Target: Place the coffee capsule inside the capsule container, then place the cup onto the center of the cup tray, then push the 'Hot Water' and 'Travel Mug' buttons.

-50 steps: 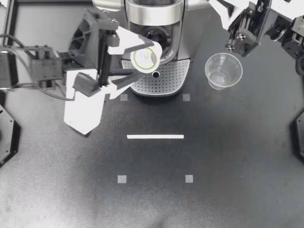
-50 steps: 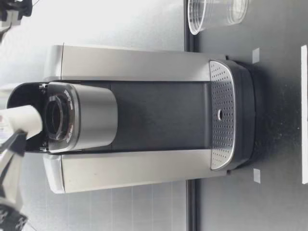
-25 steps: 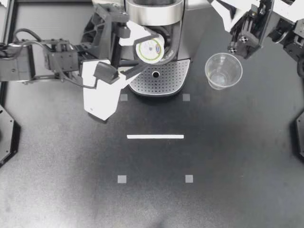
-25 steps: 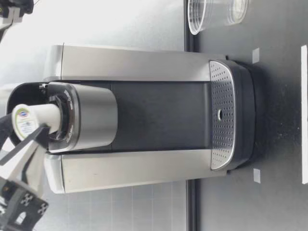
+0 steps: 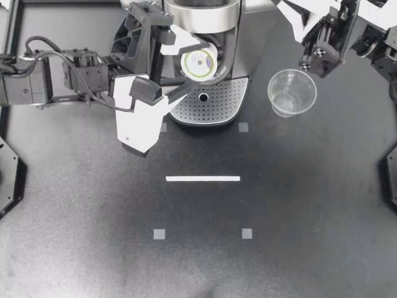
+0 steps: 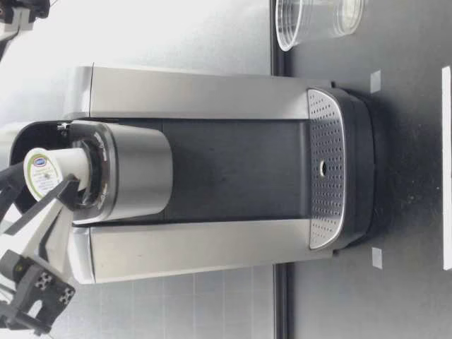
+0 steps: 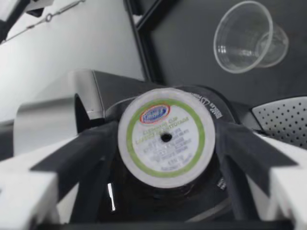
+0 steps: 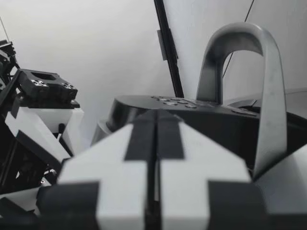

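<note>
Moved: since a second ago my left arm has swung right and farther in, bringing the coffee capsule (image 5: pixel 198 63) from beside the opening to square in front of it; the cup (image 5: pixel 291 92) and my right arm have kept their places.
Left arm: reaches in from the left, wrist turned toward the coffee machine (image 5: pixel 201 12), with the left pincer (image 5: pixel 197 66) held at the height of the machine's open head, above the cup tray (image 5: pixel 217 104).
Left pincer: opening, spread wider than the capsule, one finger on each side.
Capsule: printed lid faces the near side, toward the wrist camera (image 7: pixel 165 139); the body points away into the capsule container (image 6: pixel 95 176). The low view shows its far end at the container's mouth and most of its length outside (image 6: pixel 53 173).
Right arm: raised at the far right, beside the machine.
Right pincer (image 5: pixel 308 62): fingers pressed together, holding nothing.
Cup: upright on the bench (image 5: pixel 198 261), right of the tray, near the right pincer but apart from it.
</note>
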Robot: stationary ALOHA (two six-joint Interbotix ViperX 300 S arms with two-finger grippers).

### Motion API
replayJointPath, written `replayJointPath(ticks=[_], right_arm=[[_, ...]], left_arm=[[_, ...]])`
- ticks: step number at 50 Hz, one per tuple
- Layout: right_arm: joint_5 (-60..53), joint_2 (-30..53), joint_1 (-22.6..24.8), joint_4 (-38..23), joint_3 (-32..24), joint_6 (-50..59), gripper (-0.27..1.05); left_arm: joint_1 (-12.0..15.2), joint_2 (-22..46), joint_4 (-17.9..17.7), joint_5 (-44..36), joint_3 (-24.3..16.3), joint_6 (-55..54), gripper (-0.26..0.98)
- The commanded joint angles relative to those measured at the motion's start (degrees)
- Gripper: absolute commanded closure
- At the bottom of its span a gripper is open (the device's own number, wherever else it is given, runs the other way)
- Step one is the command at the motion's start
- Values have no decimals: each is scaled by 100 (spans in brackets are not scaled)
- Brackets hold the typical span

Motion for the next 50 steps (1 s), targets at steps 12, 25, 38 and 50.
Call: replayJointPath(ticks=[12, 25, 38, 50], right_arm=[[-62, -44, 18, -9, -53, 18, 70], [-79, -18, -167, 202, -237, 9, 70], [905, 114, -826, 316, -809, 0, 70], [1494, 624, -1160, 211, -1406, -9, 70]], left_arm=[[62, -123, 299, 26, -141, -422, -4], [-255, -536, 255, -483, 352, -1125, -4], [-352, -1160, 255, -2171, 1608, -2892, -3], [-352, -1389, 246, -3393, 2417, -3964, 12]])
